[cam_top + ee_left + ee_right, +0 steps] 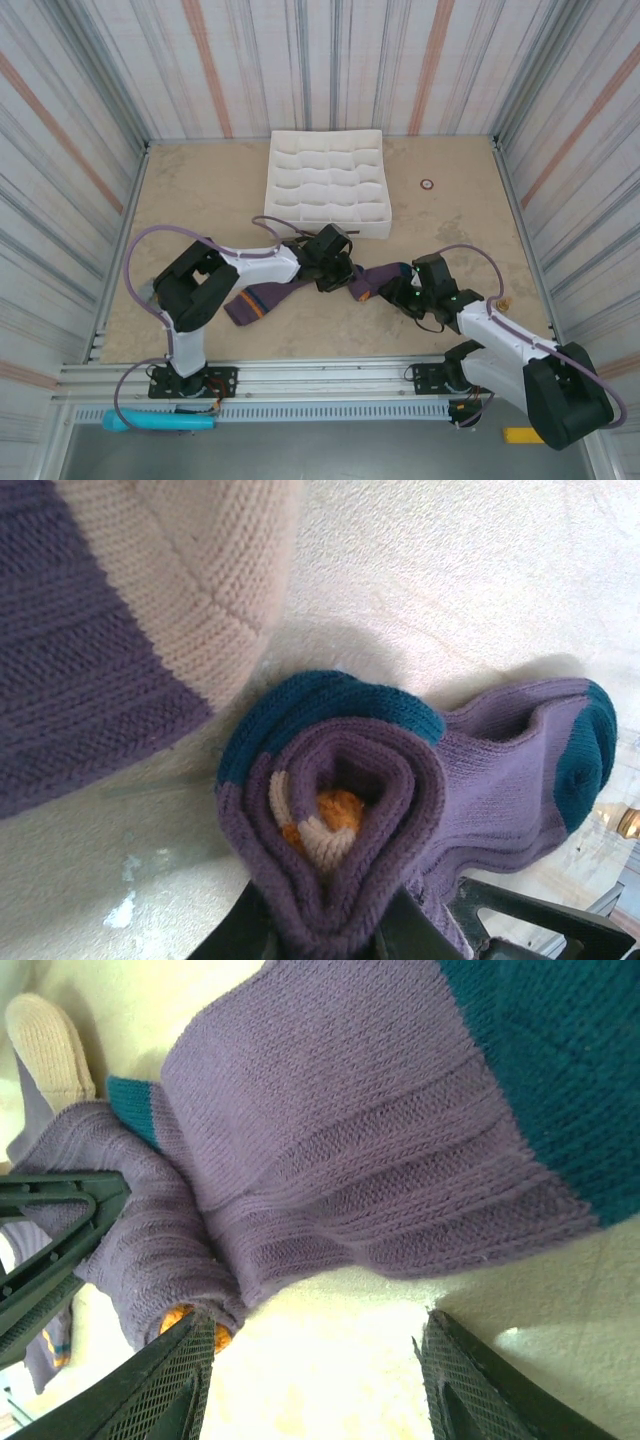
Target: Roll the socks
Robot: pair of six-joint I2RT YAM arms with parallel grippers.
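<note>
Roughly mid-table, between the two grippers: the socks (372,280), partly rolled. Wound at one end into a tight purple roll (335,820), with cream and orange showing at its core and a teal band over the outer layer. Pinched at that roll by the left gripper (322,938), dark fingers (250,935) pressed against either side of the fabric, clenched on it. Trailing away from the roll toward the right arm, an unrolled purple stretch with a teal heel (585,765), flat on the table (450,570). Close above in the left wrist view, a peach toe (190,570) joined to purple knit. Seen from overhead, a striped purple length (262,300) running out to the left under the left arm, navy and orange bands across it. Just right of the roll, the right gripper (315,1380), released: mesh-faced fingers (180,1380) standing well apart over bare table, nothing between them, one tip touching or just beside the orange edge of the roll, cannot tell which. Farther back on the table, a white compartment tray (330,185), well apart from the socks, and a small red ring (427,183) to its right.
</note>
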